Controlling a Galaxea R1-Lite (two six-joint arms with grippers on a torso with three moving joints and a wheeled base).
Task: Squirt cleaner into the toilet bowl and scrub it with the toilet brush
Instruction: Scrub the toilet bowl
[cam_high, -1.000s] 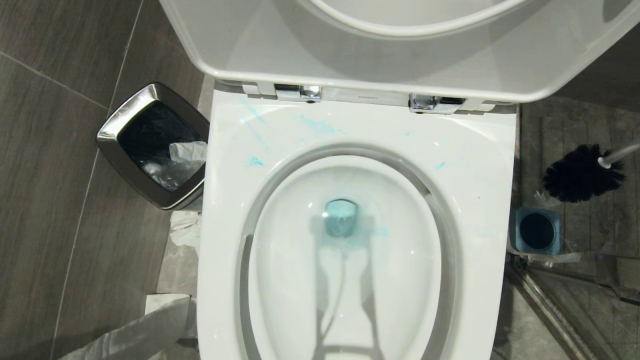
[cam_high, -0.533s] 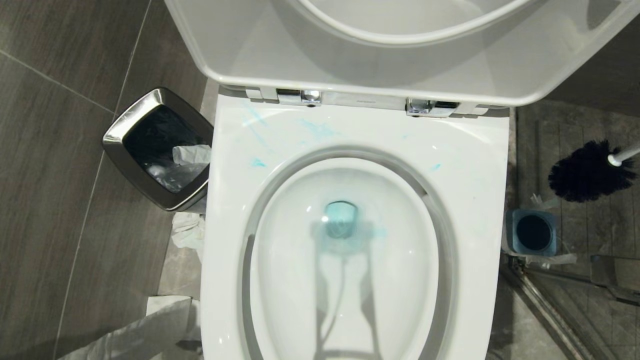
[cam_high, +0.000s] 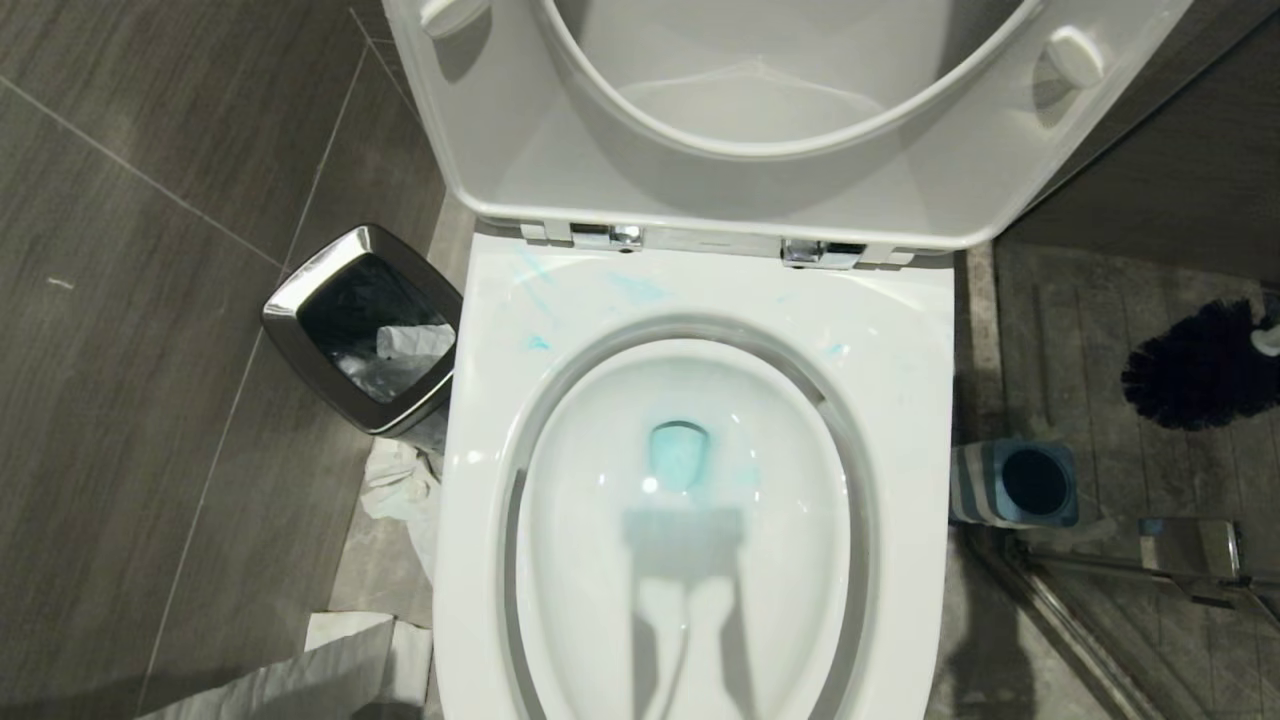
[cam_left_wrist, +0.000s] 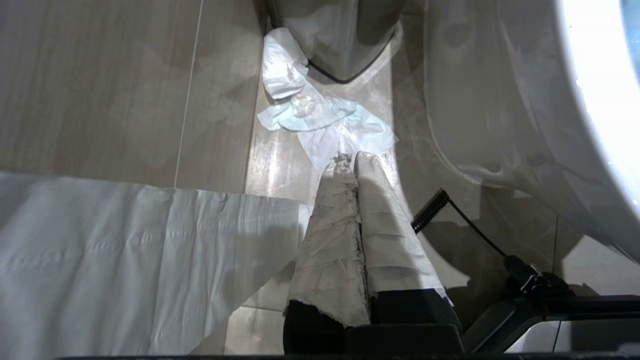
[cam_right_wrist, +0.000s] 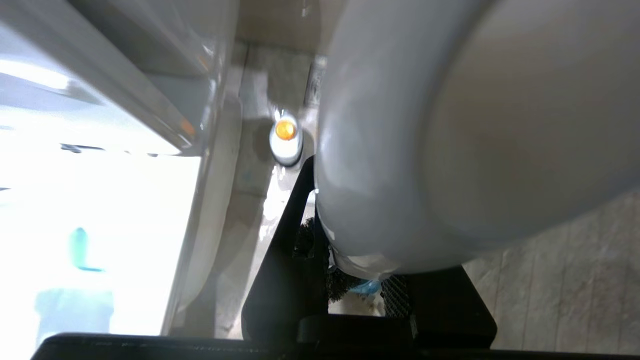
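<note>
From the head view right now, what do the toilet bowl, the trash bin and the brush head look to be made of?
Toilet bowl: glossy white ceramic, judging by its sharp highlights. Trash bin: mirror-bright rim, likely chromed or polished metal, with a dark, seemingly plastic liner. Toilet brush head: bushy matte black bristles, probably synthetic fibre.

A bathroom is shown, marked out by a white ceramic toilet bowl (cam_high: 690, 520) with seat and lid (cam_high: 760, 120) raised on chrome hinges. Dark grey floor tiles (cam_high: 150, 330) are laid around it. A chrome-rimmed trash bin (cam_high: 365, 330) lined in black is set just beside the bowl, with crumpled tissue (cam_high: 400, 480) at its foot. A black-bristled toilet brush (cam_high: 1195, 365) and its blue holder (cam_high: 1020, 485) are seen on the other side.
</note>
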